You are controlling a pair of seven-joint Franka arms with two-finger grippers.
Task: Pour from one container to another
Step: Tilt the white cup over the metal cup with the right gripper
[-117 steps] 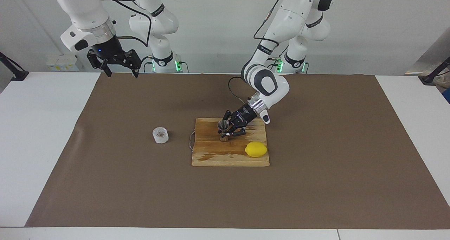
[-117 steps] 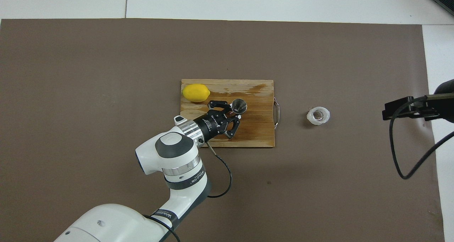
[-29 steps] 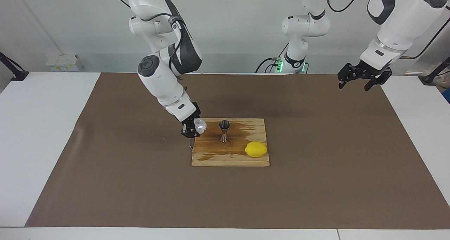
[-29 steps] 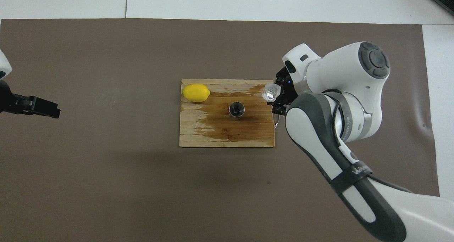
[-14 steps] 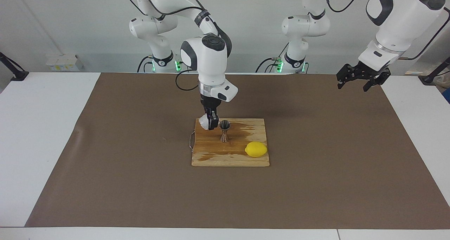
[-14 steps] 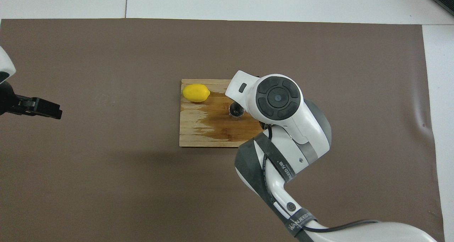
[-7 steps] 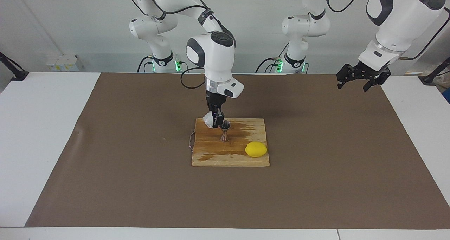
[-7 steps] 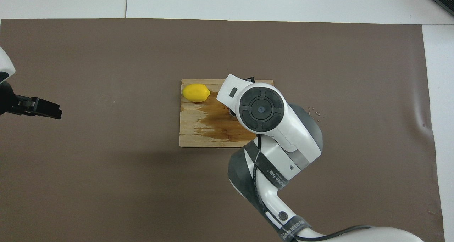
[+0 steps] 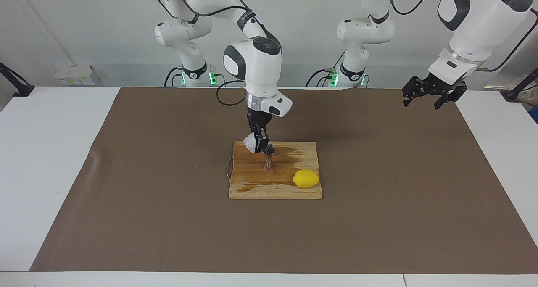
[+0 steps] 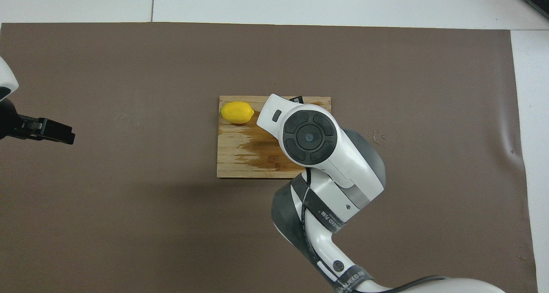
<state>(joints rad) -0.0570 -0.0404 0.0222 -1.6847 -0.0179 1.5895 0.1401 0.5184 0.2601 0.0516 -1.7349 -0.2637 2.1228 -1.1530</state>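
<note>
The wide brown paper mat (image 9: 378, 203) covers most of the white table (image 9: 46, 161), and the rectangular wooden cutting board (image 9: 275, 188), darkly wet-stained, lies near the mat's middle. I take that board as my landmark.

My right arm reaches down over the board. My left arm waits raised over the mat's side at the left arm's end, well apart from the board, and my left gripper (image 9: 429, 97) hangs there with its fingers spread and nothing in them.

The yellow lemon (image 9: 306, 178) rests on the board's corner farther from me.

My right gripper (image 9: 259, 144) is clamped on the small clear whitish plastic cup (image 9: 250, 143), which tilts toward the small shiny steel hourglass-shaped jigger (image 9: 268, 157). The jigger stands upright on the board, just below and beside my right gripper.
</note>
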